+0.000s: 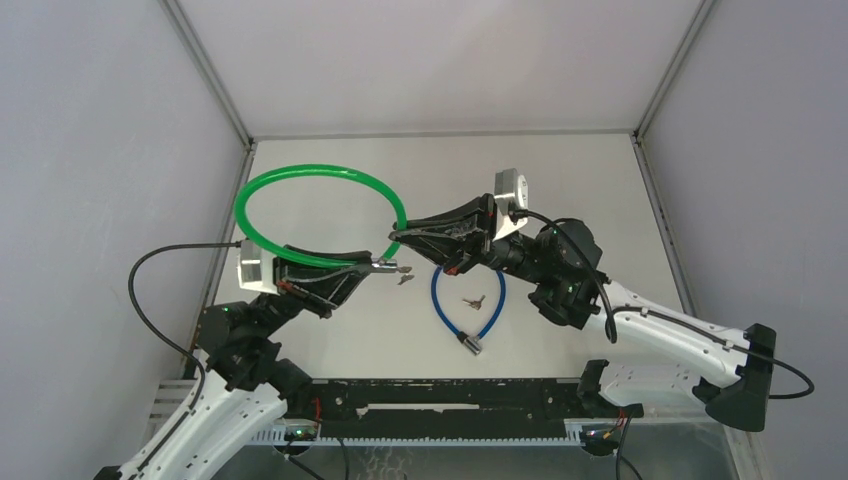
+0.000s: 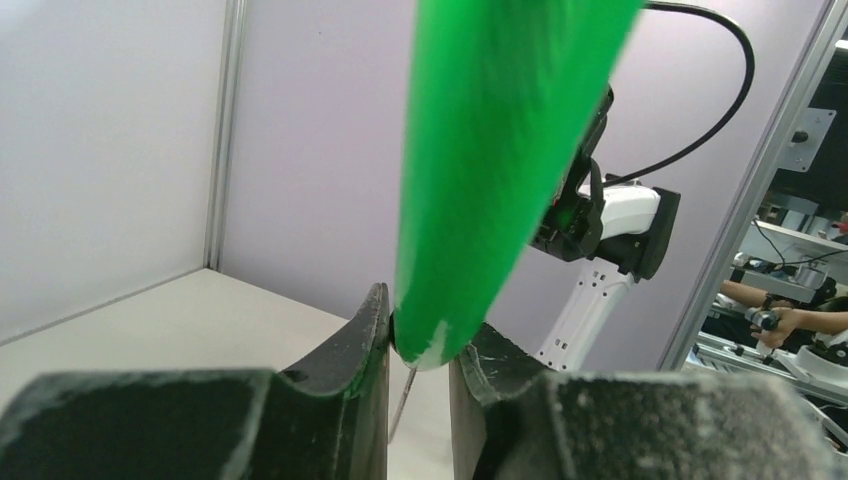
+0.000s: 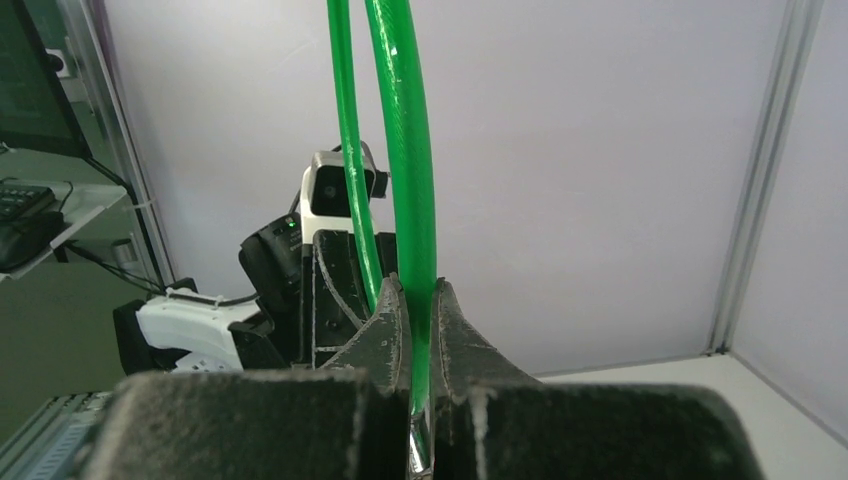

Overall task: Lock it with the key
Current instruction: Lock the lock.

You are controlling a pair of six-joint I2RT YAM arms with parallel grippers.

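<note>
The green cable lock (image 1: 300,176), looped toward 11 o'clock over the table (image 1: 560,180), is gripped by left fingers (image 2: 368,335) and right fingers (image 3: 392,330); its head should be held steady while the key (image 1: 402,269) is turned.

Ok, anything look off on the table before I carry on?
Nothing looks damaged or spilled. The green cable lock is held up between the left claw and right claw. A blue cable lock lies flat on the table, loose keys inside its loop.
</note>
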